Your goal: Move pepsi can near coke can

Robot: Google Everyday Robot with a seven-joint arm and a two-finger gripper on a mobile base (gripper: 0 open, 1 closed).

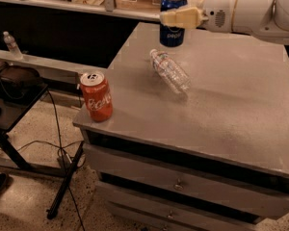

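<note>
The pincer (176, 18) pinches the pepsi can (172, 35) over the worktop's (231, 114) far side, well apart from the coke can (97, 98) at the near-left corner.

The pepsi can (172, 32) is glossy dark blue painted metal with a bare silver top. At the far edge of the surface (231, 109) the gripper (173, 16) clasps it, its fingers (183, 17) a matt cream plastic. The arm (250, 13) behind them is smooth white plastic with a soft sheen. The coke can (96, 97) is shiny red-orange metal with a dull silver lid. The bottle (170, 71) is clear, ribbed plastic that catches small highlights. The surface looks like brushed grey metal, matt and faintly scuffed, as do the drawer fronts (192, 186) below. The floor (24, 201) is speckled, polished stone.
</note>
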